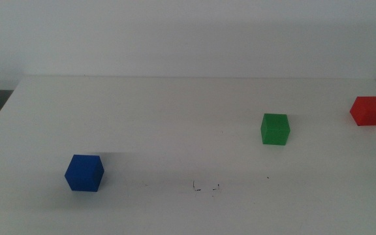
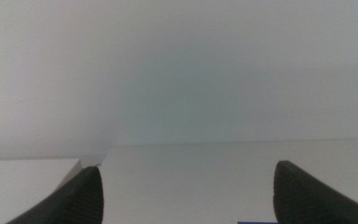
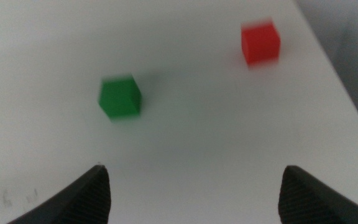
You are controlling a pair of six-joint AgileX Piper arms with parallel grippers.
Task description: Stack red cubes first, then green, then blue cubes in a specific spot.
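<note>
1. The red cube (image 1: 368, 110) sits alone on the white table (image 1: 175, 111), close to its far right corner and touching nothing; in the right wrist view it appears blurred, ahead of the right gripper (image 3: 194, 193) and off toward one jaw's side
2. The green cube (image 1: 275, 128) rests flat on the table, well apart from the red cube and nearer the middle; from the right gripper it lies ahead and toward the other jaw's side, closer than the red one, also blurred
3. The blue cube (image 1: 84, 173) stands on the left part of the table, far from the other two; it is the cube nearest the left gripper (image 2: 188, 193), and a thin blue sliver at the lower edge of the left wrist view, just beside one jaw, may be its top, though that is too little to be sure
4. The corner marks (image 1: 206, 188) of the stacking spot are drawn on the near middle of the table, between the blue and green cubes; no cube stands on them
5. The right gripper hovers above the table with its jaws spread wide and nothing between them
6. The left gripper likewise has its jaws wide apart and empty, facing the pale wall; only a dark tip shows at the lower left corner of the middle view
</note>
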